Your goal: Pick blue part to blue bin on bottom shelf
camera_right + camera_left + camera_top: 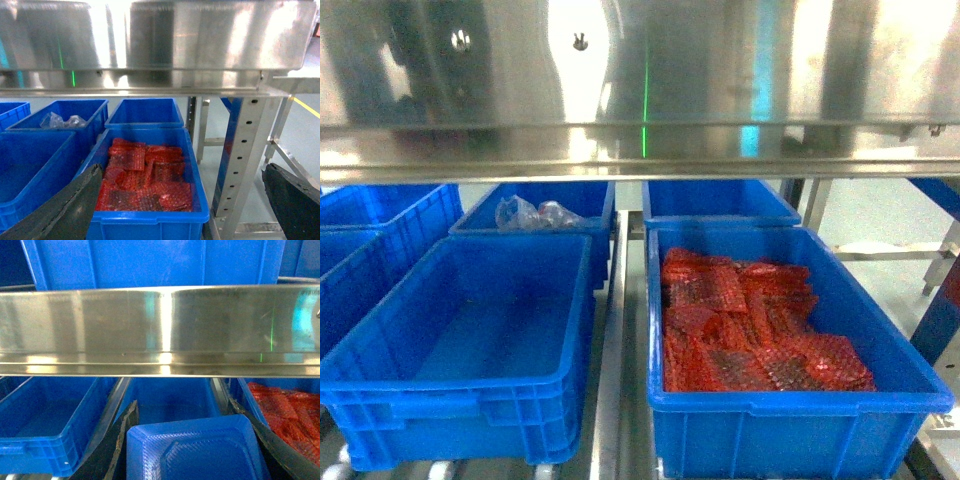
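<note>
In the left wrist view, a blue part point(192, 450) with a ribbed, tray-like face fills the space between my left gripper's point(196, 442) dark fingers point(123, 437), which are shut on it. It hangs in front of an empty blue bin point(170, 399), which is the front-left bin point(470, 340) in the head view, on the bottom shelf point(612, 380). My right gripper point(180, 205) is open, with nothing between its fingers point(292, 200). It faces a blue bin full of red bubble-wrap packets point(145, 180). Neither gripper shows in the head view.
A steel front rail point(640, 140) spans the view above the bins. Behind stand a bin with clear plastic bags point(535, 212) and another blue bin point(718, 203). More blue bins point(360, 240) sit at left. A perforated upright post point(240, 160) is at the rack's right.
</note>
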Robot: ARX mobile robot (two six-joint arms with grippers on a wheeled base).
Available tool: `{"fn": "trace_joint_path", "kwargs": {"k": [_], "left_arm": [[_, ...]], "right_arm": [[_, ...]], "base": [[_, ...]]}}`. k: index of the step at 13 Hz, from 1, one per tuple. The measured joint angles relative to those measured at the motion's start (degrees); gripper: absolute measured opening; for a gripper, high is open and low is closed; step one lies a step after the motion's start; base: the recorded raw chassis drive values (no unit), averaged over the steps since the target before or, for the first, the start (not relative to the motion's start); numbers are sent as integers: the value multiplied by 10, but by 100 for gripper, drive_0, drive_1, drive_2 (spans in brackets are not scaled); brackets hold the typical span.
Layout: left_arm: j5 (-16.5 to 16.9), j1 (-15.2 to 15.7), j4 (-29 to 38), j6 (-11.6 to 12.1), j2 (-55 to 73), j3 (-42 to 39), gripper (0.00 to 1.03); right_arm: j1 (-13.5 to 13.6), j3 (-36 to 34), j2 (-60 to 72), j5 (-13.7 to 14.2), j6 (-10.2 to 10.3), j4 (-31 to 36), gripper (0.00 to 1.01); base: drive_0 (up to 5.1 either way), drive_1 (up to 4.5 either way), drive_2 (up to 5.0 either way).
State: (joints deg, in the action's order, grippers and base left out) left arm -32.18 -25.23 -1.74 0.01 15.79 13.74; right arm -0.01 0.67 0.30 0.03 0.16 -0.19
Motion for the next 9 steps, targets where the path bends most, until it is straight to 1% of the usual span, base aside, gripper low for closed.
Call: {"fn": "trace_joint_path", "kwargs": {"k": [9], "left_arm": [[0,0,0,0,0,0,44]], "right_arm": [[0,0,0,0,0,0,98]], "base": [[0,0,0]]}}
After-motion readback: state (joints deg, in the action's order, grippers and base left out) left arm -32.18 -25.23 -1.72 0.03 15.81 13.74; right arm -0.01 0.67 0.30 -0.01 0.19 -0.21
